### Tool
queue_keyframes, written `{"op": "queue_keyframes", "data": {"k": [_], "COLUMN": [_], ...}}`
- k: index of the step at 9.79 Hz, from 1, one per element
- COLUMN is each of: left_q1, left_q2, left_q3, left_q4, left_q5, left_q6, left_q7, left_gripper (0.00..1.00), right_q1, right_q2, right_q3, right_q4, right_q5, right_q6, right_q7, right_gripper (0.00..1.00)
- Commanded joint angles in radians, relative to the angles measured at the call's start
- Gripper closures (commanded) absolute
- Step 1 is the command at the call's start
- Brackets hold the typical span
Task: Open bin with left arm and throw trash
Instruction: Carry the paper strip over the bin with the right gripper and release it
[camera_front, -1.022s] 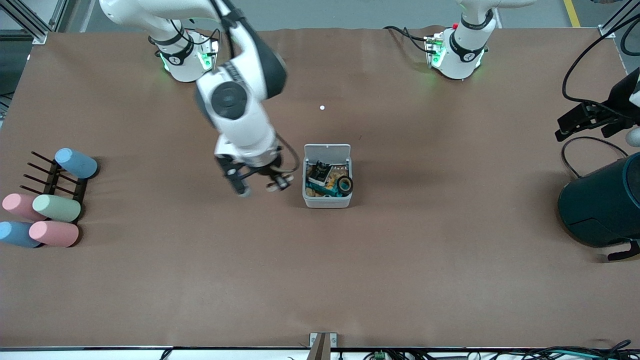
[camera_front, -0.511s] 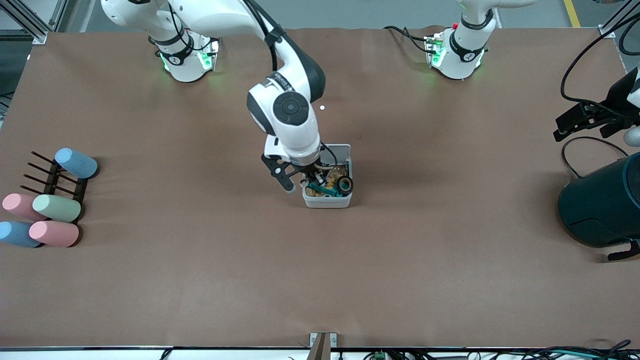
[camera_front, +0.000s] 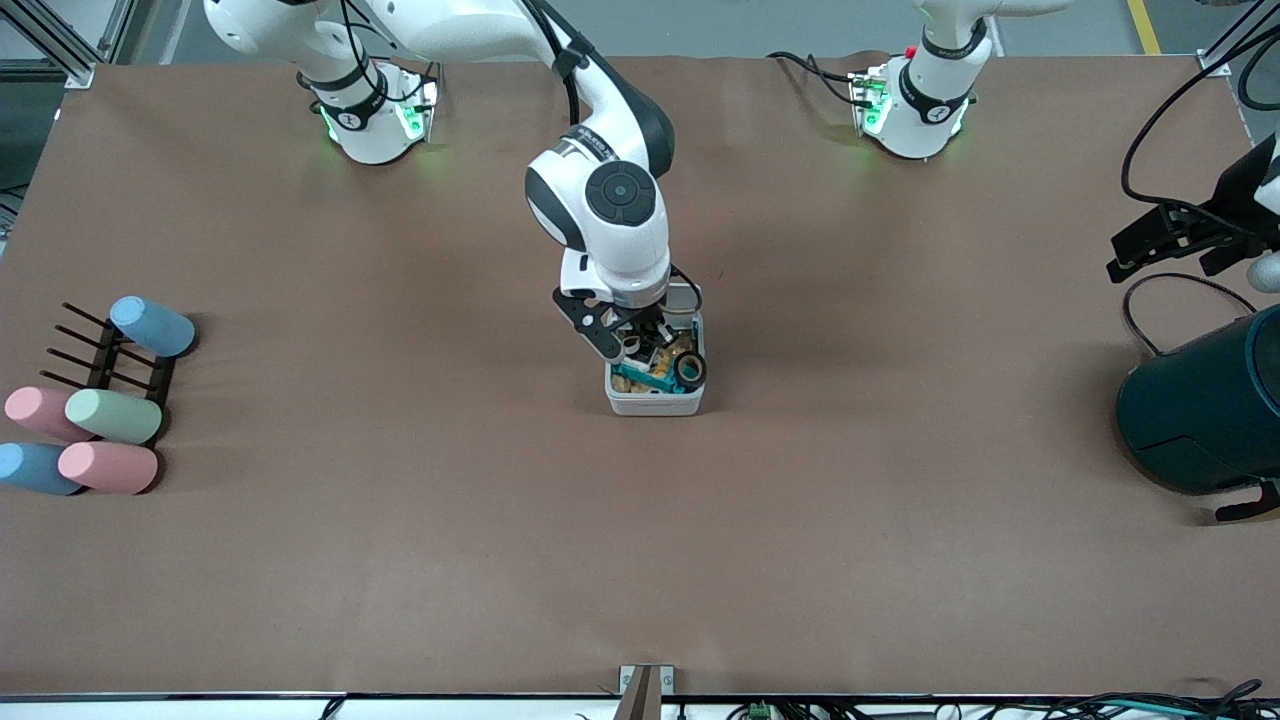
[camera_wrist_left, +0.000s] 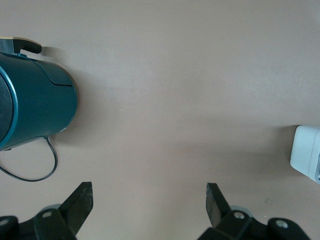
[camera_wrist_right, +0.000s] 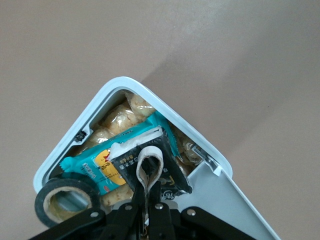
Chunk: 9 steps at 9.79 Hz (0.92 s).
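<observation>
item 1 – pastel cylinders (camera_front: 95, 415), on a black rack (camera_front: 105, 360) at the right arm's end of the desk (camera_front: 640, 560). well apart from the right hand; not task things.

item 2 – right hand (camera_front: 640, 345), over the open bin (camera_front: 655, 402). fingers pinched shut on the rubber band (camera_wrist_right: 150, 167); right wrist view shows the pale loop standing up between the tips, hanging above the bin's contents.

item 3 – bin, mid-desk, directly under right hand. lid (camera_wrist_right: 220, 205) swung up & open. inside: black packet (camera_wrist_right: 167, 170) just under the band, teal snack wrapper (camera_wrist_right: 97, 167), tape roll (camera_wrist_right: 65, 200) at a corner, beige filler stuff below.

item 4 – left hand (camera_wrist_left: 147, 210), parked toward the left arm's end of the desk, waiting. jaws spread wide, holding nothing. bin edge shows off to one side of it in left wrist view.

item 5 – dark teal container (camera_front: 1205, 410), near left hand; not the bin.

step, judged: lid part done; packet & roll already in; band is last bit, at drop point.

next, judged: let the fingers part so the band falls inside the rim, then lift straight up clear of lid. band is light & springy – may cling to a finger pad.
</observation>
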Motion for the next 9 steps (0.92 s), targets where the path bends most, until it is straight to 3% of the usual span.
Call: {"op": "queue_keyframes", "data": {"k": [1, 4, 7, 9], "left_q1": [0.001, 0.002, 0.007, 0.005], "left_q2": [0.009, 0.009, 0.009, 0.009], "left_q3": [-0.003, -0.003, -0.001, -0.001], "left_q4": [0.025, 0.025, 0.025, 0.025], "left_q5": [-0.01, -0.011, -0.011, -0.01], "left_q6": [-0.019, -0.019, -0.019, -0.019], "left_q7": [-0.01, -0.01, -0.01, -0.01], "left_gripper": [0.0, 0.0, 0.0, 0.0], "right_q1": [0.003, -0.006, -0.033, -0.11], "right_q2": [0.012, 0.009, -0.033, -0.152], "right_q3": [-0.006, -0.009, -0.015, -0.014], "right_q4": [0.009, 0.012, 0.014, 0.02], "right_q5": [0.002, 0.001, 0.004, 0.004], "right_q6": [-0.014, -0.016, -0.033, -0.15], "right_q7": [0.02, 0.02, 0.011, -0.026], "right_gripper": [0.75, 0.42, 0.27, 0.26]}}
